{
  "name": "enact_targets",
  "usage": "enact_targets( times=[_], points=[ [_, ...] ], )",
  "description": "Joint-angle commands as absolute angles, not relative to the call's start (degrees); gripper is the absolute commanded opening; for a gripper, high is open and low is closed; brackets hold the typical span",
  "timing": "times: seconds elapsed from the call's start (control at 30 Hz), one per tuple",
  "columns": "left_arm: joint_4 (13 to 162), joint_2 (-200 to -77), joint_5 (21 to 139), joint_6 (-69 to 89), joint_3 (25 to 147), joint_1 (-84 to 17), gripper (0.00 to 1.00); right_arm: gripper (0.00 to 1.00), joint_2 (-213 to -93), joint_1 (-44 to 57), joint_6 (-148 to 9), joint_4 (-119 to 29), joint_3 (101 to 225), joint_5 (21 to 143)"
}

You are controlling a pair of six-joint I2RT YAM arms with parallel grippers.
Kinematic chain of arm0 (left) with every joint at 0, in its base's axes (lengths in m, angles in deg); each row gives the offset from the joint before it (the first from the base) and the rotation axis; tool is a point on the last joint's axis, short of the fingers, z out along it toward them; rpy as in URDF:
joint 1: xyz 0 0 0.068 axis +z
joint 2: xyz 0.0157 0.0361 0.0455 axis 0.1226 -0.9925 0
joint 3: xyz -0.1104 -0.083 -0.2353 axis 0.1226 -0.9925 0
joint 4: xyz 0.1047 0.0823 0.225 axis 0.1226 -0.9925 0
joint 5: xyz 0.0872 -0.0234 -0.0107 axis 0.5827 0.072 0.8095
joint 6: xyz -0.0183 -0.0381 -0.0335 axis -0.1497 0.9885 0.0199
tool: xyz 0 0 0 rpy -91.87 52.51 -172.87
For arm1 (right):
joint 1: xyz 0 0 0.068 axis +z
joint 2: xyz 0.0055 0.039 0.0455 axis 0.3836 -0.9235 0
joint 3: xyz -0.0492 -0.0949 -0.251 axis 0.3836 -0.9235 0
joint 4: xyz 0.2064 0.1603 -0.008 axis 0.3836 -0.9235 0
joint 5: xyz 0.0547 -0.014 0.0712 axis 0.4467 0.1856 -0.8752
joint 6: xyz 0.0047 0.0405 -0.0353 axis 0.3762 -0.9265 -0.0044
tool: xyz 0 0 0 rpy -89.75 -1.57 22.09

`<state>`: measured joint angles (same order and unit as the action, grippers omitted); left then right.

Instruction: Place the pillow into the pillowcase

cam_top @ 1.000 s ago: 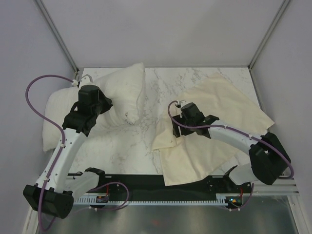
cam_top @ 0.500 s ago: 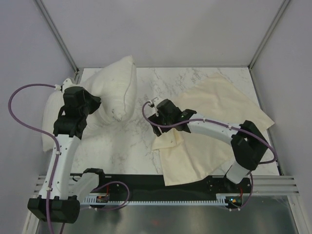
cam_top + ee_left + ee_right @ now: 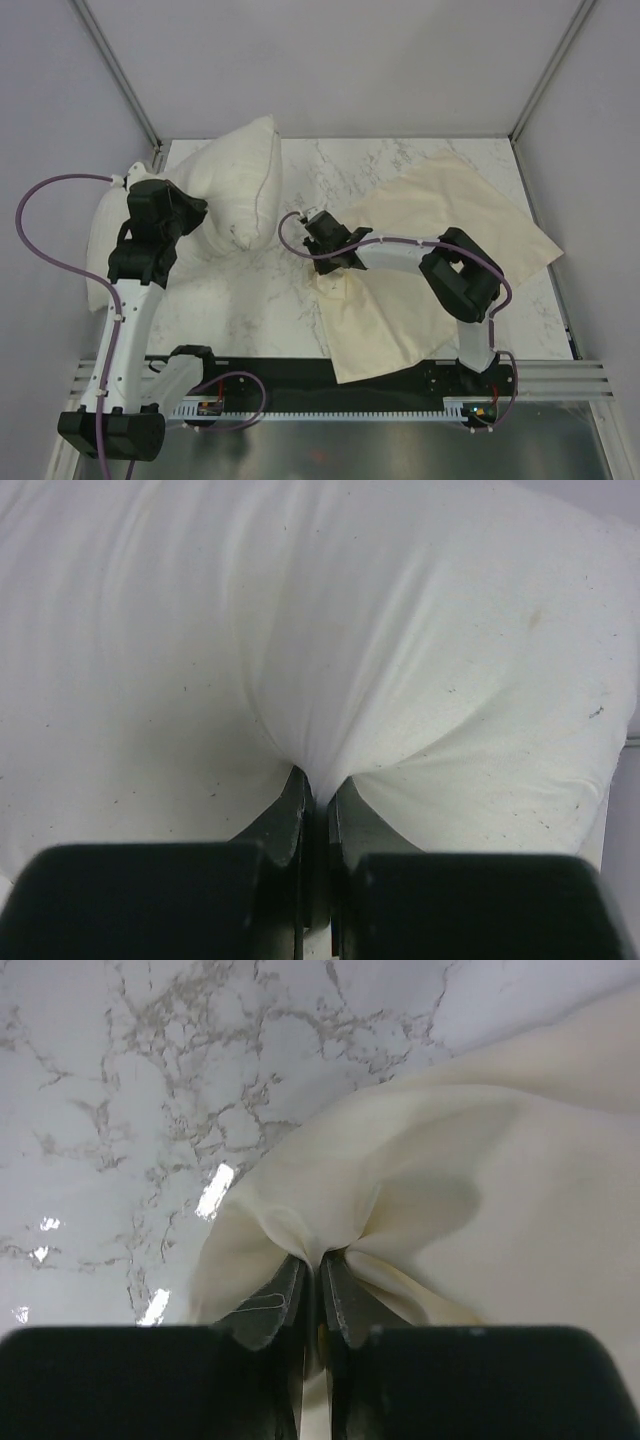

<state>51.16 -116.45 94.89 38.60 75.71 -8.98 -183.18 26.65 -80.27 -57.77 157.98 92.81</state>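
Overhead, both tips are obscured. Wrist views show the left tool (image 3: 318, 785) clamped on a pillow (image 3: 350, 630) fold, the right tool (image 3: 312, 1265) on a pillowcase (image 3: 480, 1180) edge.

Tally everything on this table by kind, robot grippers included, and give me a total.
pillow: 1
pillowcase: 1
grippers: 2, the left gripper shut on the pillow, the right gripper shut on the pillowcase
total: 4
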Motion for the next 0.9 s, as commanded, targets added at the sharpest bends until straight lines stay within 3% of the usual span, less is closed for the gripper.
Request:
enact_targets(
  times=[0.0, 0.1, 0.27, 0.33, 0.37, 0.47, 0.6, 0.73, 0.87],
  points=[
    [54.31, -116.11, 99.58, 40.12, 75.79, -7.22, 0.02, 0.12, -186.55, 25.08, -86.09, -56.04, 160.12, 95.02],
    [54.48, -116.29, 99.22, 40.21, 75.61, -7.22, 0.02, 0.00, -186.90, 20.78, -92.85, -50.07, 162.41, 89.58],
    [54.84, -116.99, 98.08, 40.30, 74.82, -7.22, 0.02, 0.01, -190.94, 13.15, -105.60, -42.07, 170.84, 81.22],
    [54.92, -117.52, 97.38, 40.13, 74.47, -7.22, 0.02, 0.33, -194.27, 10.24, -108.69, -41.17, 176.08, 77.63],
    [54.92, -117.78, 97.20, 39.95, 74.47, -7.22, 0.02, 0.63, -196.11, 9.62, -108.52, -41.18, 177.86, 75.35],
    [54.66, -118.13, 97.29, 38.98, 74.46, -7.22, 0.02, 0.78, -194.22, 9.96, -101.16, -47.58, 182.89, 73.65],
    [54.57, -117.60, 97.73, 39.42, 74.11, -7.22, 0.02, 0.79, -182.80, 12.32, -91.85, -48.03, 170.46, 77.95],
    [54.84, -118.66, 96.76, 39.68, 74.55, -7.22, 0.02, 0.72, -172.78, 16.62, -86.65, -49.08, 159.35, 82.08],
    [54.84, -118.66, 97.55, 39.33, 74.64, -7.22, 0.02, 0.66, -170.38, 22.43, -85.93, -50.75, 152.14, 89.03]
  ],
)
